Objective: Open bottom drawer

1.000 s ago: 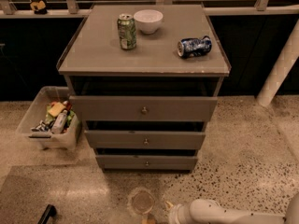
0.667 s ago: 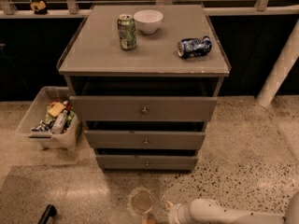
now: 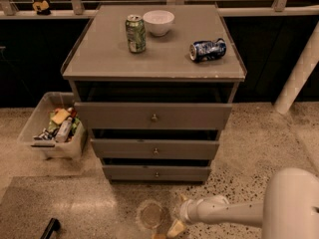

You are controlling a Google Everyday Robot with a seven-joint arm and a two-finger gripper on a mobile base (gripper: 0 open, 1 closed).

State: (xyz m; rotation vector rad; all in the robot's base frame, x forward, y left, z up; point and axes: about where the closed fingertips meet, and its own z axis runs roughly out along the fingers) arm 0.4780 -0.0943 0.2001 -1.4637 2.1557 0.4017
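The bottom drawer (image 3: 156, 173) is the lowest and slimmest of three grey-brown fronts on the cabinet, with a small round metal knob (image 3: 157, 174) at its middle. It stands slightly out from the cabinet, like the two drawers above it. My gripper (image 3: 178, 214) is low over the floor in front of the cabinet, a short way below and right of that knob, touching nothing. Its tan fingertips (image 3: 175, 229) stand apart and hold nothing. The white arm (image 3: 234, 213) reaches in from the right.
On the cabinet top (image 3: 99, 59) stand a green can (image 3: 135, 33) and a white bowl (image 3: 158, 22), and a blue can (image 3: 207, 50) lies on its side. A clear bin of packets (image 3: 55, 126) sits left of the cabinet. A white post (image 3: 299, 73) stands at right.
My arm has come further into view from the right and the gripper has shifted slightly toward the cabinet. The drawers have not moved.
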